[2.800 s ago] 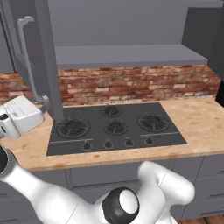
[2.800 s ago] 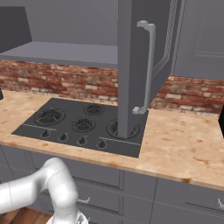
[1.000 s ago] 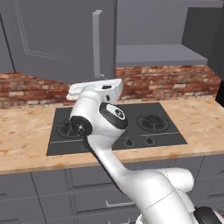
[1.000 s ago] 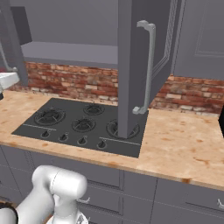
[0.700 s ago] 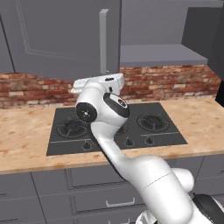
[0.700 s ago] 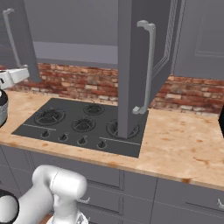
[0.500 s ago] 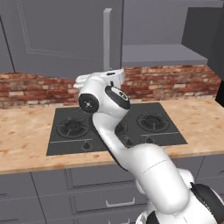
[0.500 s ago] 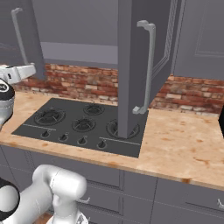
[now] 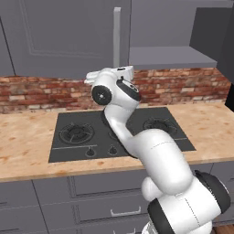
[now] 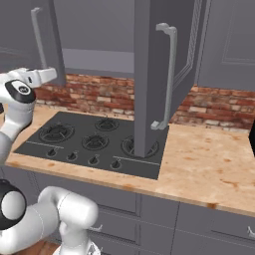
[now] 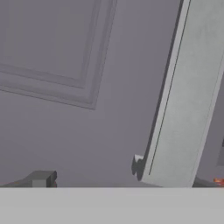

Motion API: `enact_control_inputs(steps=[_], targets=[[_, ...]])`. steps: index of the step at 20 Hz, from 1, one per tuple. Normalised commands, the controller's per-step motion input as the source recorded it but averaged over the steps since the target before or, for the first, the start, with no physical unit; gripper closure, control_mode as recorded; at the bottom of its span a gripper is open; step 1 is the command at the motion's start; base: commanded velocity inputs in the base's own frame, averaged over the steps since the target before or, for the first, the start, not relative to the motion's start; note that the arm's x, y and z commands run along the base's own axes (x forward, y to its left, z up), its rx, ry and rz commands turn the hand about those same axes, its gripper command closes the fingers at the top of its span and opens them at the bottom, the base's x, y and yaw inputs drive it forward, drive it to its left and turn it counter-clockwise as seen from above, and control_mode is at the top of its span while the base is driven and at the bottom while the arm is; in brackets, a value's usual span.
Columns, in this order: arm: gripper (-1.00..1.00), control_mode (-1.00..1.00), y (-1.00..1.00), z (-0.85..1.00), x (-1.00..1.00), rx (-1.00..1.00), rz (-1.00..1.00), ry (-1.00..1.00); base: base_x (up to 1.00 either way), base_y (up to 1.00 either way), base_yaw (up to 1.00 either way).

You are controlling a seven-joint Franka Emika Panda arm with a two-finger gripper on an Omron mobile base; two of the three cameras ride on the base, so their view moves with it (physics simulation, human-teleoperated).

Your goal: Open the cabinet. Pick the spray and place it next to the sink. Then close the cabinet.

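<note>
Spanning the wall above the counter, the cabinet (image 9: 64, 36) has its left door nearly shut, while its right door (image 10: 159, 74) swings far out over the stovetop (image 10: 89, 142). The brick backsplash (image 9: 183, 87) runs behind the black stovetop set in the speckled counter (image 10: 209, 164). The white arm reaches up toward the left door. The gripper (image 9: 125, 73) sits just below the door's silver bar handle (image 9: 117, 36), jaws spread wide, holding nothing. In the hand view the handle (image 11: 183, 96) stands close ahead.

Speckled tan surface (image 9: 27, 146) runs along the brick wall. A black gas hob (image 9: 77, 135) is set into it. Bare stone at the hob's 3 and 9 o'clock.
</note>
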Motion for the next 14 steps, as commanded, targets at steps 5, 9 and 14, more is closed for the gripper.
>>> enact_control_inputs(steps=[5, 9, 14], targets=[[-1.00, -1.00, -0.40, 0.00, 0.46, 0.00, 0.14, 0.00, 0.00, 0.00, 0.00], [-1.00, -1.00, -0.42, 0.00, 0.51, 0.00, 0.17, 0.00, 0.00, 0.00, 0.00], [-1.00, -1.00, -0.32, 0.01, 0.45, 0.00, 0.15, 0.00, 0.00, 0.00, 0.00]])
